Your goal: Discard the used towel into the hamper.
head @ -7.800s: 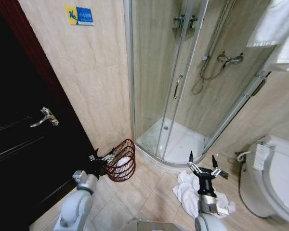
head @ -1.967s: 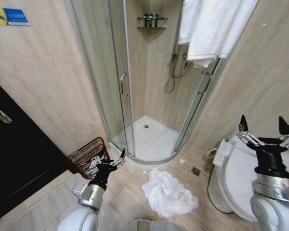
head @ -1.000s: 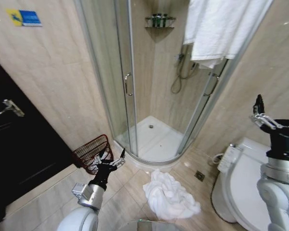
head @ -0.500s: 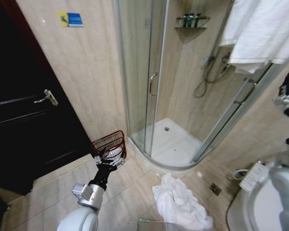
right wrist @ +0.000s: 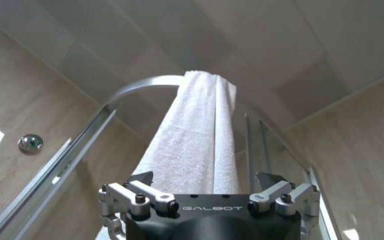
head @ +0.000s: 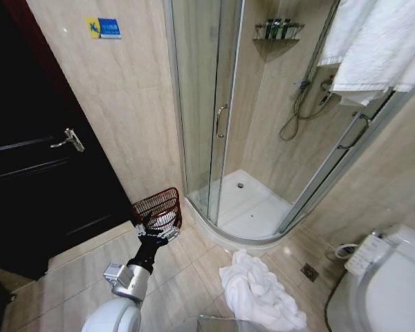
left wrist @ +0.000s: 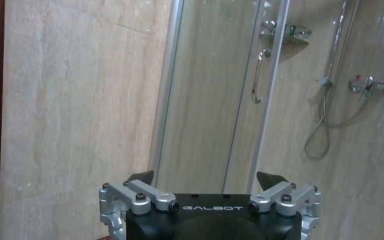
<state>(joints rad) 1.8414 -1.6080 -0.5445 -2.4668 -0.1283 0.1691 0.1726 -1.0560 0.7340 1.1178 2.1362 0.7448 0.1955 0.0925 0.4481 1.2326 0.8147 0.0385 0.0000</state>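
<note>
Gone from the head view since half a second ago: the right arm, which then stood at the right edge; the scene itself is framed much as before.

- Left claw (head: 155,229): held level, well above the tiled floor (head: 76,270), just short of the hamper, fingers spread wide, nothing between them. In the left wrist view the same claw (left wrist: 205,181) faces the shower door (left wrist: 212,100) and the beige wall.
- Hamper (head: 159,207): dark reddish-brown wire basket, on the floor against the wall, between the dark door (head: 28,173) and the shower enclosure (head: 263,138); something white lies inside.
- Used towel (head: 259,294): white, crumpled in a heap on the floor, just in front of the shower's curved sill, well apart from the hamper.
- Right claw (right wrist: 205,181): raised high, pointing up at a white towel hung over the curved shower rail (right wrist: 192,145); fingers wide apart, empty.
- Toilet (head: 384,283): at the right edge.
</note>
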